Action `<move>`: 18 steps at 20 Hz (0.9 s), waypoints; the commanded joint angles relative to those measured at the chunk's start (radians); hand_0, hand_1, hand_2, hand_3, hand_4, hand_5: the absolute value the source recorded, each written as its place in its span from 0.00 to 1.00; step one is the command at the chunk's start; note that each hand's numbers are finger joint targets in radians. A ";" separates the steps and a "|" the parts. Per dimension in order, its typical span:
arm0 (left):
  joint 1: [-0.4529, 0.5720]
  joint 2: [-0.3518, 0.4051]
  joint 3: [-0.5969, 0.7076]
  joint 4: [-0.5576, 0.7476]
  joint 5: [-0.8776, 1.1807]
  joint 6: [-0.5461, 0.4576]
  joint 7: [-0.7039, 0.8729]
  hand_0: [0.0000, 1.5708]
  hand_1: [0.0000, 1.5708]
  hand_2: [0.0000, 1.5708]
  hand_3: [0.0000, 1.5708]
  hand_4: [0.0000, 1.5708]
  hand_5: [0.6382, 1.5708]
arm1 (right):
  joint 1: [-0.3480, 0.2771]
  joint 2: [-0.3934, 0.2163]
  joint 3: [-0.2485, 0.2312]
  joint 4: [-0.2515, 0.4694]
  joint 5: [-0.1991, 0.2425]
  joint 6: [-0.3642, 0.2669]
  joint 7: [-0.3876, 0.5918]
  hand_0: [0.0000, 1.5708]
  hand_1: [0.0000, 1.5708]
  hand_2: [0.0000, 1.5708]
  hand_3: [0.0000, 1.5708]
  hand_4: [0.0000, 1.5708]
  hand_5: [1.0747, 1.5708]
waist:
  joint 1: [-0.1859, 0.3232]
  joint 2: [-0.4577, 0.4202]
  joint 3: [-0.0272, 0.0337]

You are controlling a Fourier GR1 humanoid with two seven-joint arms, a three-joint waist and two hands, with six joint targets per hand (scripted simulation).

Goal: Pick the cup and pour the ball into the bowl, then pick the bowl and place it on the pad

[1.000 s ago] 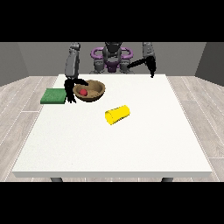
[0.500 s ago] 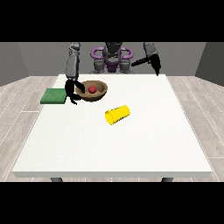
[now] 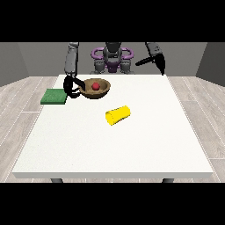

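**Ball in the bowl, hand at the bowl's rim**

The brown bowl (image 3: pixel 97 88) sits on the white tabletop (image 3: pixel 132 145), toward the far edge and left of the middle of the view. The red ball (image 3: pixel 95 86) lies inside it. Just to the left of the bowl, with a narrow strip of tabletop between them, lies the flat green pad (image 3: pixel 54 96), close to the tabletop's left edge.

The hand at the view's left (image 3: pixel 71 87) hangs down from its grey arm (image 3: pixel 71 61) between the pad and the bowl. Its dark fingers reach sideways to the bowl's near-left rim and appear curled onto it, pinching the edge.

The yellow cup (image 3: pixel 117 115) lies on its side nearer the middle of the tabletop, well apart from the bowl, its open mouth turned toward the lower left of the view. Nothing touches it.

The hand at the view's right (image 3: pixel 159 62) is raised above the tabletop's far right corner, holding nothing. Whether its fingers are apart or together I cannot tell.
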 commanded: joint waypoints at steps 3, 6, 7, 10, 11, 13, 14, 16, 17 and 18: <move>0.069 0.027 0.037 0.058 0.022 -0.004 -0.037 0.00 0.00 0.00 0.00 0.00 1.00 | -0.029 -0.023 0.014 -0.054 -0.018 0.033 0.183 1.00 1.00 1.00 1.00 0.67 0.96 | -0.064 -0.073 0.0052; 0.058 0.051 0.058 0.073 0.014 0.018 -0.062 0.00 0.00 0.00 0.00 0.00 1.00 | -0.086 -0.127 -0.029 -0.068 -0.059 0.106 0.258 1.00 1.00 1.00 1.00 0.68 0.96 | -0.076 -0.042 0.0052; 0.049 0.040 0.059 0.079 0.009 0.042 -0.056 0.00 0.00 0.00 0.00 0.00 1.00 | -0.093 -0.133 -0.027 -0.077 -0.059 0.100 0.286 1.00 1.00 1.00 1.00 0.68 0.98 | -0.088 -0.053 0.0052; 0.035 0.026 0.030 0.039 0.005 0.039 -0.047 0.00 0.00 0.00 0.00 0.00 1.00 | -0.044 -0.180 -0.069 -0.070 -0.081 0.140 0.180 1.00 1.00 1.00 1.00 0.67 0.98 | -0.071 -0.002 0.0057; 0.079 0.003 0.009 0.021 0.003 0.037 -0.025 0.00 0.00 0.00 0.00 0.00 1.00 | -0.029 -0.183 -0.081 -0.058 -0.095 0.137 0.215 1.00 1.00 1.00 1.00 0.67 0.98 | -0.052 -0.040 0.0057; 0.043 0.059 0.091 0.119 0.035 0.043 -0.102 0.00 0.00 0.00 0.00 0.00 1.00 | -0.029 -0.187 -0.054 -0.113 -0.095 0.197 0.233 1.00 1.00 1.00 1.00 0.67 0.98 | -0.147 -0.009 0.0050; 0.058 0.016 0.042 0.096 0.000 0.080 -0.088 0.00 0.00 0.00 0.00 0.00 1.00 | -0.013 -0.176 -0.049 -0.113 -0.090 0.177 0.257 1.00 1.00 1.00 1.00 0.67 0.98 | -0.118 -0.043 0.0053; 0.112 -0.036 -0.001 0.080 -0.020 0.101 -0.117 0.00 0.00 0.00 0.00 0.00 0.99 | -0.002 -0.216 -0.073 -0.097 -0.104 0.205 0.245 1.00 1.00 1.00 1.00 0.67 0.98 | -0.088 -0.031 0.0055; 0.045 -0.023 0.003 0.046 -0.018 0.102 -0.099 0.00 0.00 0.00 0.00 0.00 0.99 | 0.010 -0.233 -0.121 -0.064 -0.140 0.248 0.151 1.00 1.00 1.00 1.00 0.68 0.98 | -0.086 0.048 0.0061; 0.076 -0.017 0.009 0.076 -0.017 0.101 -0.173 0.00 0.00 0.00 0.00 0.00 0.99 | 0.005 -0.243 -0.112 -0.078 -0.133 0.250 0.161 1.00 1.00 1.00 1.00 0.68 0.97 | -0.089 0.060 0.0057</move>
